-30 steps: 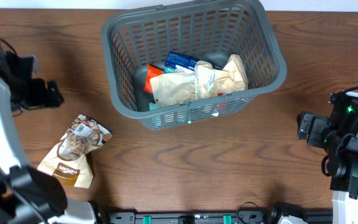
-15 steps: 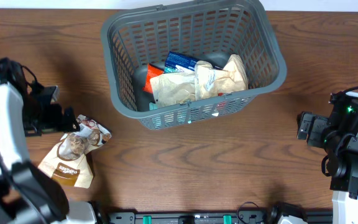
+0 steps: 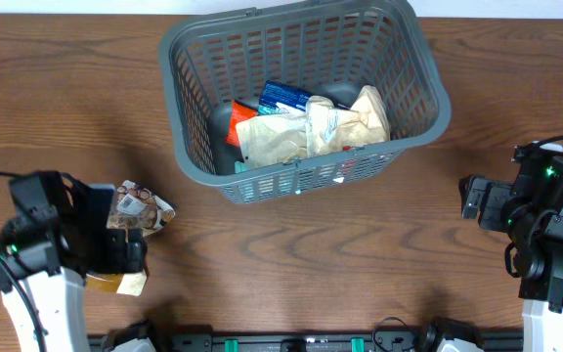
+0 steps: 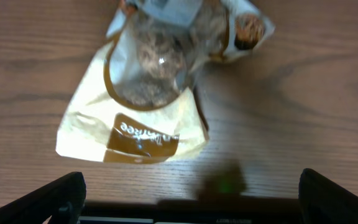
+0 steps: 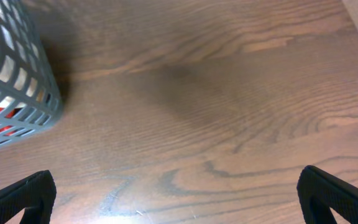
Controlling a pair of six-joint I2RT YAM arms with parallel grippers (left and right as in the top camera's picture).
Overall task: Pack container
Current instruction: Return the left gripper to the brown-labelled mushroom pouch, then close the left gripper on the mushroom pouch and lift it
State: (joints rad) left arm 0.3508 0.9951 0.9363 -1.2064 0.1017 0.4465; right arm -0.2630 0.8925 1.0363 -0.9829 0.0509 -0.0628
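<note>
The dark grey slatted basket stands at the top centre of the table and holds several snack packs; its corner shows in the right wrist view. A cream and brown cookie bag lies on the table at the left, mostly covered by my left arm in the overhead view. The left wrist view shows most of the bag flat on the wood. My left gripper is open above the bag's near end, holding nothing. My right gripper is open and empty over bare wood right of the basket.
The table's front edge and a dark rail lie just below the bag in the left wrist view. The right arm sits at the table's right side.
My left arm has swung down from the far left to over the cookie bag, covering most of it. The right arm has barely moved.
</note>
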